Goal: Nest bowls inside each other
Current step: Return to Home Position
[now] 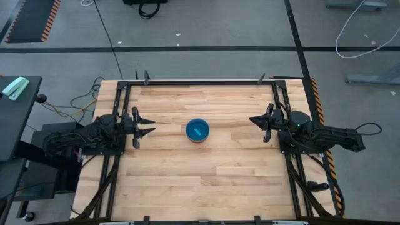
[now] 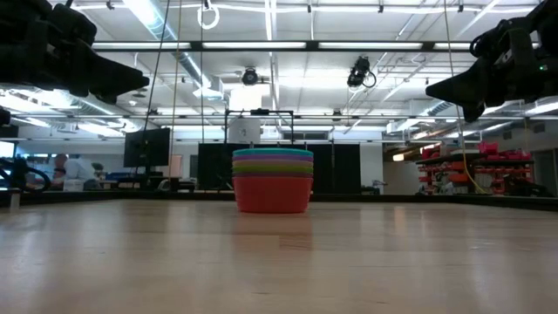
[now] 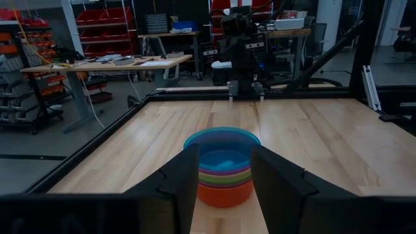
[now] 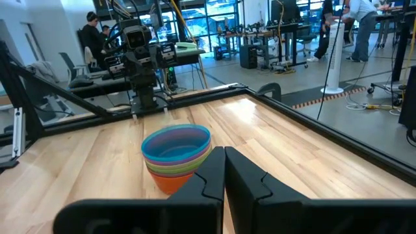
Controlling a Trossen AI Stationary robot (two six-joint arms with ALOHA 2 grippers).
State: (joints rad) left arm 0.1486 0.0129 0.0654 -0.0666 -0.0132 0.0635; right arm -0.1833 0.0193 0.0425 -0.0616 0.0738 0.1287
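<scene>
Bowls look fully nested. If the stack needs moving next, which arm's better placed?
Left, marginally. The stack of bowls sits mid-table, slightly nearer the left gripper, whose fingers are open and frame it. The right gripper is shut, so it must open first.

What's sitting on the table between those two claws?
In the high view, only the stack of small round plastic bowls, blue on top, stands midway between the left claw and the right claw; otherwise bare wooden table.

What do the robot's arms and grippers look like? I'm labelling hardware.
Both arms are dark, almost black. The left gripper and right gripper each end in two angular, tapered fingers. Black cables trail from the arm bases, and a small green light shows on the right arm.
</scene>
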